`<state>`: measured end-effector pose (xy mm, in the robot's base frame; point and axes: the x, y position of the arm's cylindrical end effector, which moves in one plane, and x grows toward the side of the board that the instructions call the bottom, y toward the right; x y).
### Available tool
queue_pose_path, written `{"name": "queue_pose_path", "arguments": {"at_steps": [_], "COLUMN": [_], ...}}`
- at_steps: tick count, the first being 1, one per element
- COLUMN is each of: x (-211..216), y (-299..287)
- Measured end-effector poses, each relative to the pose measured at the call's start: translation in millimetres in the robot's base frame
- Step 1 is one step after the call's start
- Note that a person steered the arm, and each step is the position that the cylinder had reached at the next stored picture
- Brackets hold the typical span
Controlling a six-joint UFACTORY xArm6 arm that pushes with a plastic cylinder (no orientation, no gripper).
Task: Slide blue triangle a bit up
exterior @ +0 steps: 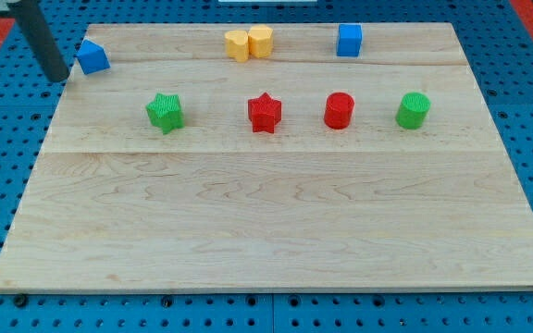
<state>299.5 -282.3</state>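
Note:
The blue triangle lies at the board's top left corner, near the left edge. My tip is at the end of the dark rod, just left of and slightly below the blue triangle, off the board's left edge; a small gap shows between them.
The wooden board lies on a blue pegboard. Two yellow blocks and a blue cube sit along the top. A green star, red star, red cylinder and green cylinder form a row below.

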Motion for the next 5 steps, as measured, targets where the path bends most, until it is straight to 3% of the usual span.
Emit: {"name": "queue_pose_path", "arguments": {"at_steps": [1, 5], "x": [-22.8, -58.9], "y": [36.0, 62.9]}}
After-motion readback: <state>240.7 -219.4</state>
